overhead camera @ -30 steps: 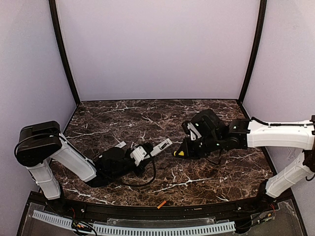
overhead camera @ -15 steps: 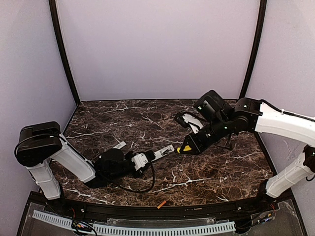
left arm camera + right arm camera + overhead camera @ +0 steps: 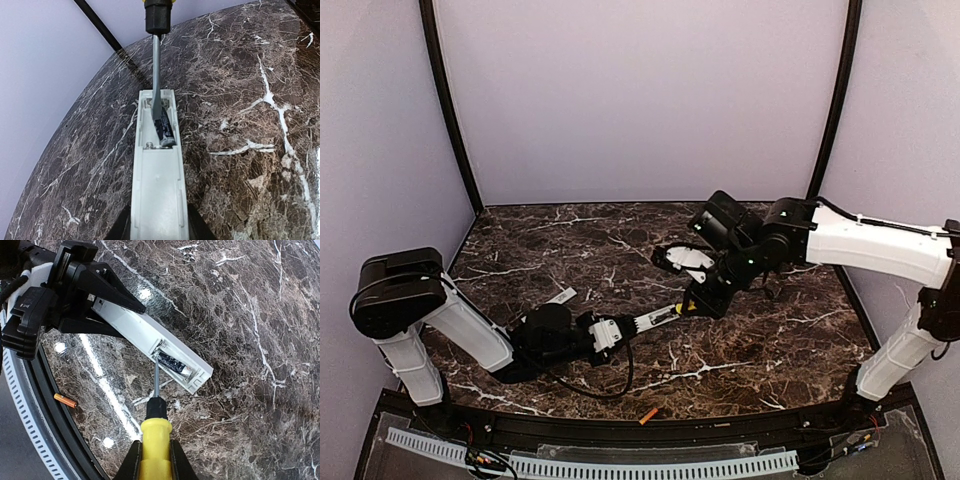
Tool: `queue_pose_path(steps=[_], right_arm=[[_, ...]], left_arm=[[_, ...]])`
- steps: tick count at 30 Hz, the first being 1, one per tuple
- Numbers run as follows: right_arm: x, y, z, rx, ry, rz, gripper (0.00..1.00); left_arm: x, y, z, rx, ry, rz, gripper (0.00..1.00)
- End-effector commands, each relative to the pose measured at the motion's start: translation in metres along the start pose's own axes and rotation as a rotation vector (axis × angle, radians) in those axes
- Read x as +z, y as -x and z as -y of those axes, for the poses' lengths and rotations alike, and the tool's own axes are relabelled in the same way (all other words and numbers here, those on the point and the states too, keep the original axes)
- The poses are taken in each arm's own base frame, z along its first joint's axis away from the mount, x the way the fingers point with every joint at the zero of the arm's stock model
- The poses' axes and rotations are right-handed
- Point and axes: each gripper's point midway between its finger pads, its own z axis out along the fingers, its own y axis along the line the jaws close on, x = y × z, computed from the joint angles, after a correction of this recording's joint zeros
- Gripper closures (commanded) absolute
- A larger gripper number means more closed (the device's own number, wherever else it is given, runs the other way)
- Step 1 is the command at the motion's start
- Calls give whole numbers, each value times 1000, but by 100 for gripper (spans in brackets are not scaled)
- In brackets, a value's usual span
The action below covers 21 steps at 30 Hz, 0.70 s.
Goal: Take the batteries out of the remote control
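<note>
Your left jaws are clamped on the near end of the remote control (image 3: pixel 159 175), which runs up the middle of the left wrist view with its open battery bay at the upper end; your right jaws are closed around the yellow handle of the screwdriver (image 3: pixel 155 440), bottom centre of the right wrist view. The blade reaches into the bay and lies against the dark battery (image 3: pixel 163 129) lodged there. Lever gently at the cell's end, in small lifts; hold the remote level and steady so the cell rises out rather than shoots off; spare the thin bay walls. One orange battery (image 3: pixel 65 400) lies loose at the lower left of the right wrist view, on the dark rim along the tabletop (image 3: pixel 750 350) edge. Whether the tip is under the cell or merely beside it, you cannot tell from here; the bay floor beneath the cell is hidden; the remote's gripped end is cut off by the bottom of the left wrist frame.
</note>
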Motion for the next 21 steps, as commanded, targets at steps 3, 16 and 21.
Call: queue_pose_path(steps=[3,16,21], right_arm=[[0,16,6,-125,-26,34,100],[16,1,17,-136,-21,-11,100],[17,0,19,-143,-2,-17,100]], left_arm=[[-3,10,-1,20,-11,27,100],[0,5,9,20,-62,14,100],[0,4,10,25,-65,9,100]])
